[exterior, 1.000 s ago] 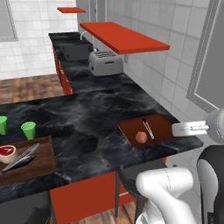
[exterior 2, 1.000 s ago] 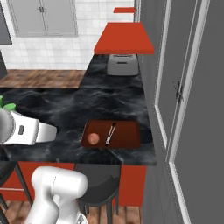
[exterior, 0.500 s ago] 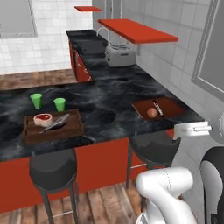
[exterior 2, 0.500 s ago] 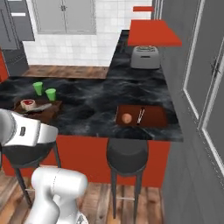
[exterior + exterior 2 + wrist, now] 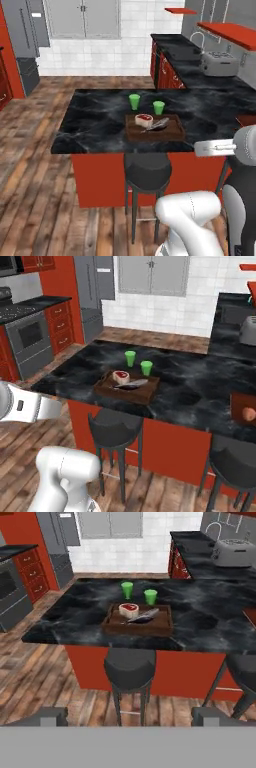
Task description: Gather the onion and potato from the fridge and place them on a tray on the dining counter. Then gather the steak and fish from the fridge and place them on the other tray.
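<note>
Tray (image 5: 138, 623) with steak (image 5: 128, 609) and fish (image 5: 143, 616) sits on counter (image 5: 75, 619). Claw (image 5: 130, 716) apart, empty. You steer base toward fridge (image 5: 93, 293), clear of stool (image 5: 129, 663).

- The dining counter (image 5: 100, 125), black marble-look with white veins, spans the middle of the left base view.
- A dark brown tray (image 5: 154, 131) lies near the counter's front edge, centre of frame.
- Two green cups (image 5: 134, 101) stand just behind the tray.
- In the right base view, a second reddish-brown tray (image 5: 239, 404) sits at the right edge of the frame, on the same counter.
</note>
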{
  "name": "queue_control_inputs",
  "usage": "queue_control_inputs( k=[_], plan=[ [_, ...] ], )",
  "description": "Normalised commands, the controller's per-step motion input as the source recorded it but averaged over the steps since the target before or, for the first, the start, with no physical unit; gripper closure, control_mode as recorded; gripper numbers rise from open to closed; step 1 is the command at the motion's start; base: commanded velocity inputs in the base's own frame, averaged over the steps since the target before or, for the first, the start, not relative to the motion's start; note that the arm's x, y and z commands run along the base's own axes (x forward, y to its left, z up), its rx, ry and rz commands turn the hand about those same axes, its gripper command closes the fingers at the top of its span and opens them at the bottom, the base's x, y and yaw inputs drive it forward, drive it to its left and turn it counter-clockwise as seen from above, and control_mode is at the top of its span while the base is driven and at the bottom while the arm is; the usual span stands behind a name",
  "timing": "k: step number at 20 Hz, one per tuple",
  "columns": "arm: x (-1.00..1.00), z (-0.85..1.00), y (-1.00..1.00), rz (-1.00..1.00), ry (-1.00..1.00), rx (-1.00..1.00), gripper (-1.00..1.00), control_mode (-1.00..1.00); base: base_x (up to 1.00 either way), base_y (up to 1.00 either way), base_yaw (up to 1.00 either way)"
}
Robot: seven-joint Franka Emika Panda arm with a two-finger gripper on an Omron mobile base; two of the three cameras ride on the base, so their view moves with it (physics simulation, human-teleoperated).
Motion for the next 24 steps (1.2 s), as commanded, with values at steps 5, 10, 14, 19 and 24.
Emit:
queue_control_inputs(
  k=[5,10,14,19,24],
  plan=[
    [0.00,0.00,0.00,0.00,0.00,0.00,-1.00,1.00,0.00,0.98,0.71],
    [0.00,0.00,0.00,0.00,0.00,0.00,-1.00,1.00,0.00,0.86,0.70],
    [0.00,0.00,0.00,0.00,0.00,0.00,-1.00,1.00,0.55,0.40,0.61],
    [0.00,0.00,0.00,0.00,0.00,0.00,-1.00,1.00,1.00,0.18,0.02],
    [0.00,0.00,0.00,0.00,0.00,0.00,-1.00,1.00,1.00,0.46,-0.14]
  ],
)
